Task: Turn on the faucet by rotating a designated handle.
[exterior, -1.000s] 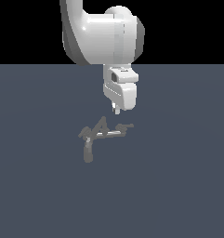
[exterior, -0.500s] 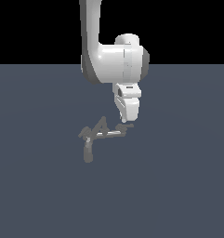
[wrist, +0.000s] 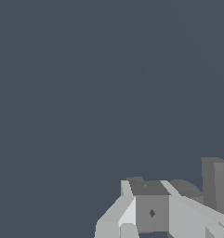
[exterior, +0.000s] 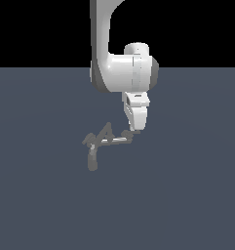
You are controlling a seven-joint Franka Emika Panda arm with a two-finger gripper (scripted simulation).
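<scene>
1. The small dull-grey metal faucet (exterior: 100, 141) sits on the flat slate-blue ground (exterior: 36, 195), just below the white robot arm (exterior: 121, 68). Its thick stubby spout points down towards the viewer, and an A-shaped peak rises at its middle.
2. The handle (exterior: 116, 140), a short dark-grey lever at the end of the fixed pale rod, reaches out towards the exterior view's right.
3. The white gripper (exterior: 133, 131) hangs directly at the lever, touching it or just beside it; contact cannot be confirmed.
4. Whether its fingers are apart or together cannot be told from either view.
5. Judged step: reaching the handle, with rotation not yet evident.
6. The next move calls for a steady sideways push on the lever's tip, sweeping it around the faucet's pivot without slipping off.
</scene>
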